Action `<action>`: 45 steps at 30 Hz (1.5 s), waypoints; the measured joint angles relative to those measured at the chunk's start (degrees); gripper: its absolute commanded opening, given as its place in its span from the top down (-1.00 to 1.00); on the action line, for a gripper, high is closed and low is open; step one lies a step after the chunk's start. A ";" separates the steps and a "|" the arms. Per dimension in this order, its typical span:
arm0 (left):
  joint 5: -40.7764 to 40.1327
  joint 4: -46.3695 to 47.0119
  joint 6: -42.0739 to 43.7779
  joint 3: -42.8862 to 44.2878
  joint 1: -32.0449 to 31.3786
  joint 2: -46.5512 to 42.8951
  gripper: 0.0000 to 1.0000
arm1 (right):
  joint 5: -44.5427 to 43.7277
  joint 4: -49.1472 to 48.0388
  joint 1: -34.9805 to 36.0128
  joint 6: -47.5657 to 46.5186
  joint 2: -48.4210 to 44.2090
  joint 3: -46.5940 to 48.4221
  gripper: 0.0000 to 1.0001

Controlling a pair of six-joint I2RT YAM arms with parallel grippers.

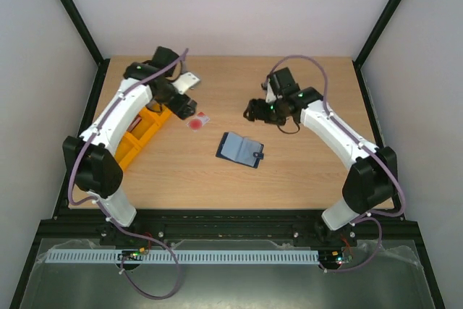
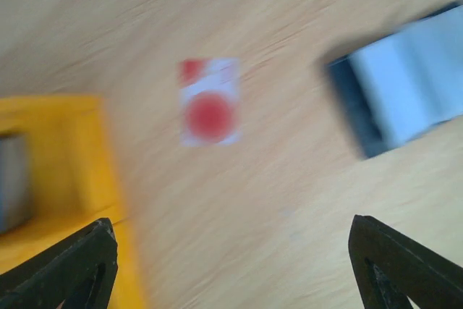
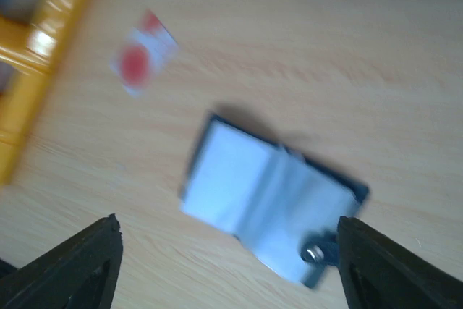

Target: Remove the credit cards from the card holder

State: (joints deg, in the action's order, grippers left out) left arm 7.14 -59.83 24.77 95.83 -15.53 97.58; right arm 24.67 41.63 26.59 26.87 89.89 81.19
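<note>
Your left fingers [image 2: 79, 269] and right fingers [image 3: 79, 265] hang wide, empty, near the card holder [image 1: 240, 149] lying open on the desk [image 1: 304, 171], white red-dot card [image 1: 198, 122] out nearby: pin one flap, slide any remaining card flat.

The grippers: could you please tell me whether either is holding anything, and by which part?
Nothing is held. The left gripper and right gripper are open; the white card and the card holder lie free on the table.
</note>
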 measured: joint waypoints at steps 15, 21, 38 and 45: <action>21.18 11.21 -20.00 -10.82 -12.13 16.17 -0.98 | -3.82 -6.88 2.80 4.31 3.82 -20.33 0.53; 24.46 13.46 -21.68 -12.13 -13.51 20.61 -0.90 | -1.99 -11.50 2.80 4.37 10.73 -20.24 0.58; 34.42 13.99 -22.01 -9.64 -13.94 24.72 -0.64 | 15.52 -24.15 2.73 9.38 18.75 -18.29 0.57; 32.83 14.84 -22.05 -9.64 -14.08 25.75 0.26 | 16.96 -22.10 2.73 9.03 20.31 -12.11 0.58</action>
State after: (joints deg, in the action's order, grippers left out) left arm 39.97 -44.99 2.72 86.19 -29.61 123.33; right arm 41.63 19.53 29.32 35.90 110.19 69.08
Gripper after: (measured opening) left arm 0.501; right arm 0.210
